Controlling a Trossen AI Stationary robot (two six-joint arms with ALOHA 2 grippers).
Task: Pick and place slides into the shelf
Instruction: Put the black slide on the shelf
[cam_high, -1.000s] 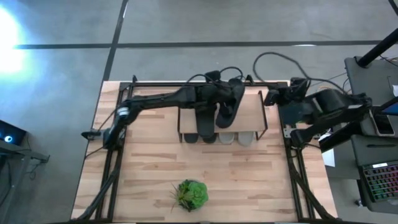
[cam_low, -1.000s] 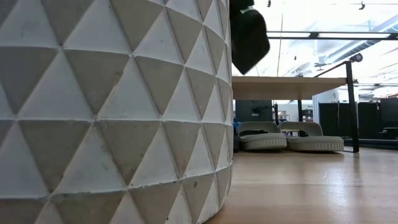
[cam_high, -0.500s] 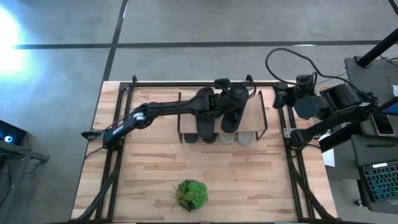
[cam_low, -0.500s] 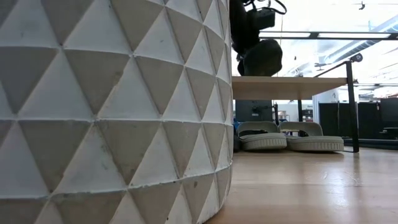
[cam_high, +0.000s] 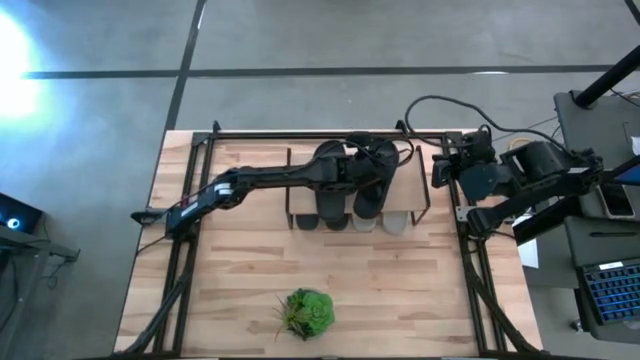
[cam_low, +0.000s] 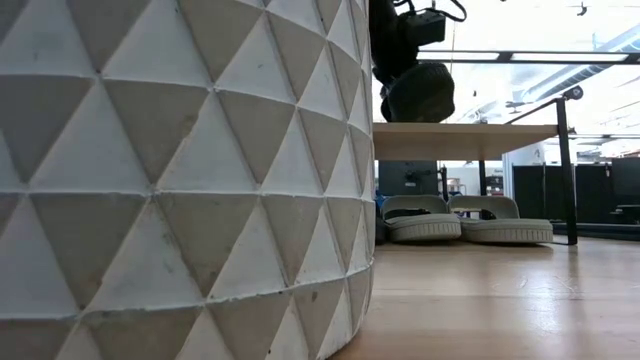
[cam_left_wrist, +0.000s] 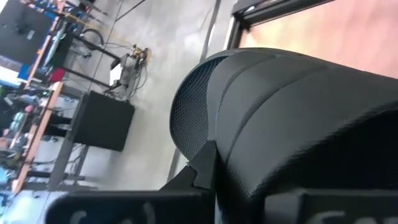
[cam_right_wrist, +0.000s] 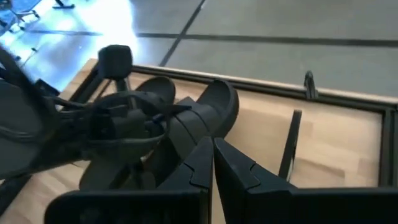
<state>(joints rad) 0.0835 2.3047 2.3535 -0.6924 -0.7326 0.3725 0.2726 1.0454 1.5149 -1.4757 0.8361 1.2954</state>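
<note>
My left gripper reaches from the table's left over the shelf and is shut on a black slide. In the low view this slide sits level, just at the plank top. A second black slide lies on the plank beside it. Two pale grey slides rest on their soles under the plank, with dark toes next to them. My right gripper is shut, holds nothing and hovers at the shelf's right end. My left gripper holds the black slide at its broad strap, coming level from the table's left, across the slide. One finger shows against the strap's side; the slide hides the other. The slide is level, toe toward the near edge; whether its sole touches the plank I cannot tell.
A large white planter with a triangle pattern fills the low view's left half; from above it shows as a green plant near the table's near edge. Black frame rails run along the table's left and right edges. Bare wood lies between shelf and plant.
My left gripper has carried the black slide down toward the plank and a little toward the near edge. The slide has turned from hanging tilted to level, still askew to the second black slide. My right gripper has come down a little and shifted slightly at the shelf's right end.
</note>
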